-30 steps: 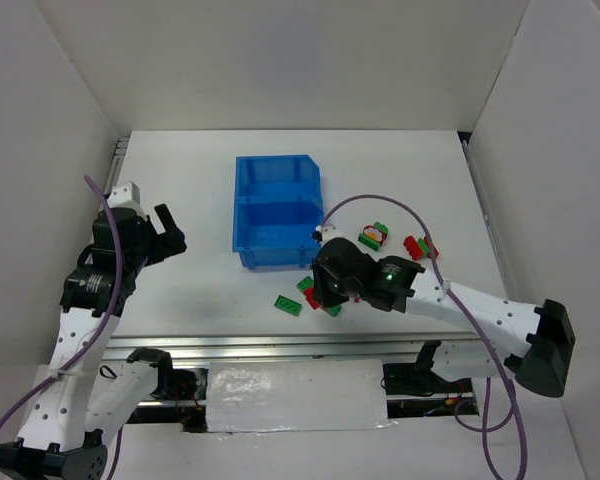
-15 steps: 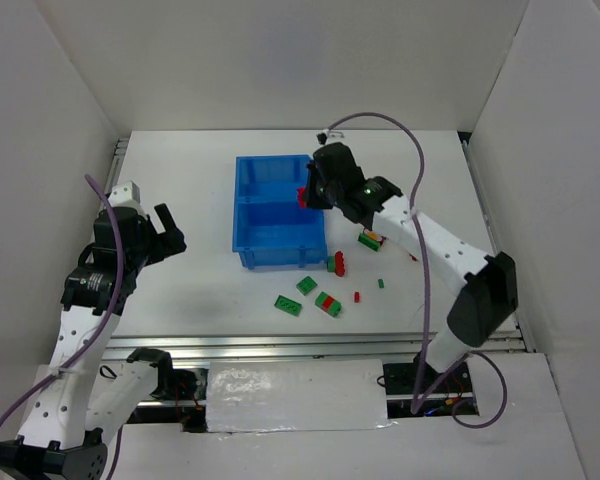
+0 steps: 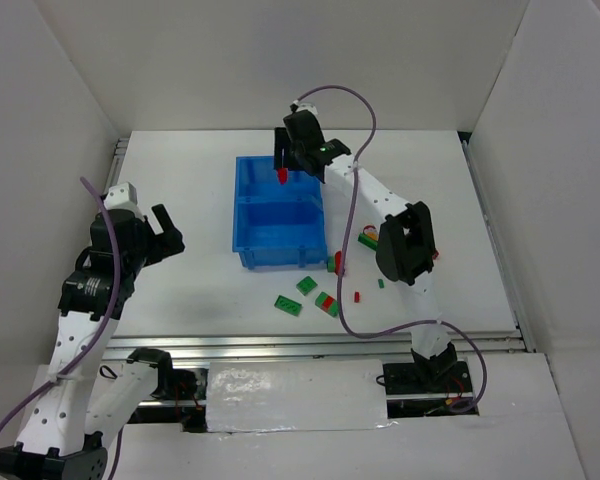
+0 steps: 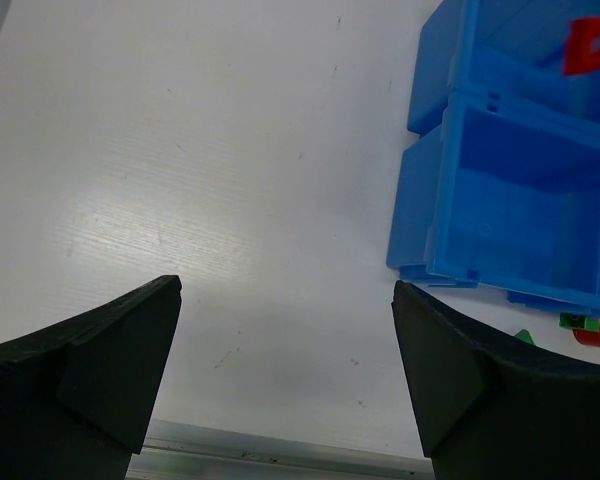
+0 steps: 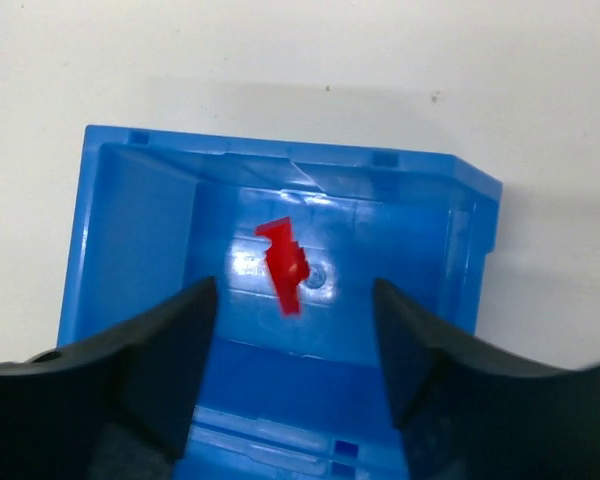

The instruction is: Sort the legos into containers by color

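Observation:
The blue bin (image 3: 242, 215) stands mid-table, with a far container (image 3: 263, 180) and a near container (image 3: 275, 225) split by a middle wall. My right gripper (image 3: 283, 165) hangs open over the far container. Below it a red lego (image 5: 285, 262) shows between the fingers, touching neither, over that container's floor (image 5: 380, 240). The same red lego (image 3: 282, 175) appears in the top view and the left wrist view (image 4: 590, 48). More legos lie loose in front of the bin: a green one (image 3: 287, 305), a red-green pair (image 3: 328, 302), a red one (image 3: 339, 263). My left gripper (image 3: 170, 232) is open over bare table (image 4: 286, 290).
Other small legos lie right of the bin by the right arm's elbow (image 3: 368, 238). White walls close in the table on three sides. A metal rail (image 3: 280, 345) runs along the near edge. The bin's left wall (image 4: 425, 200) is to the right of the left gripper.
The right arm swung from the loose legos in front of the bin up over the far container. Its jaws, shut on a red lego before, have opened and let it go. The left arm has not moved.

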